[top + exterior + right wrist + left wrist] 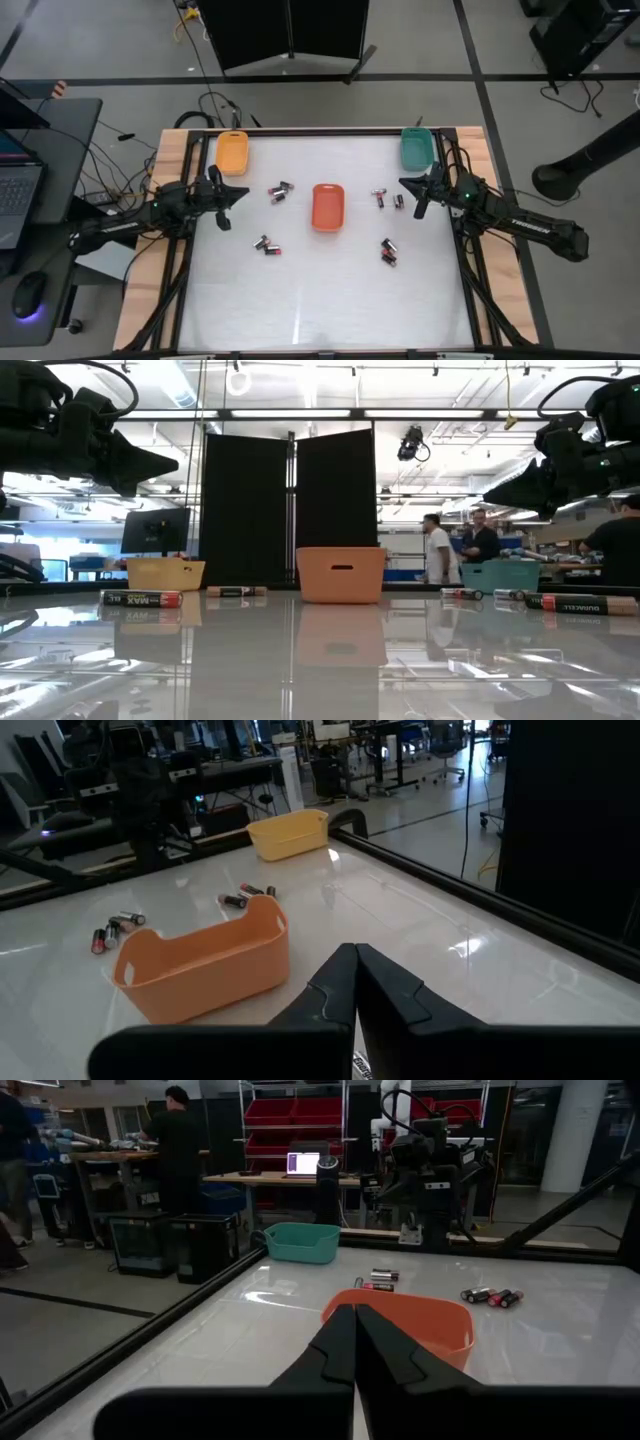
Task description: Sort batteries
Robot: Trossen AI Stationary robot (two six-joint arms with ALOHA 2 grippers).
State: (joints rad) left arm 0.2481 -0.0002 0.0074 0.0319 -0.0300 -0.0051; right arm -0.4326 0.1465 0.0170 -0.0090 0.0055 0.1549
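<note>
Batteries lie on their sides on the white table in small clusters: two left of the red-orange tray (280, 191) (267, 246) and two right of it (388, 199) (388, 252). The red-orange tray (328, 206) stands mid-table, an orange tray (232, 152) at the far left and a teal tray (417, 148) at the far right. My left gripper (243, 192) hovers shut at the left edge, pointing level at the red-orange tray (400, 1325). My right gripper (405, 183) hovers shut at the right edge, facing the same tray (205, 970). Neither holds anything.
A black frame rail (190, 250) runs around the table. The near third of the white top (320, 310) is bare of objects. A side desk with a laptop (15, 195) stands left of the table. People (478, 542) stand in the room beyond the far edge.
</note>
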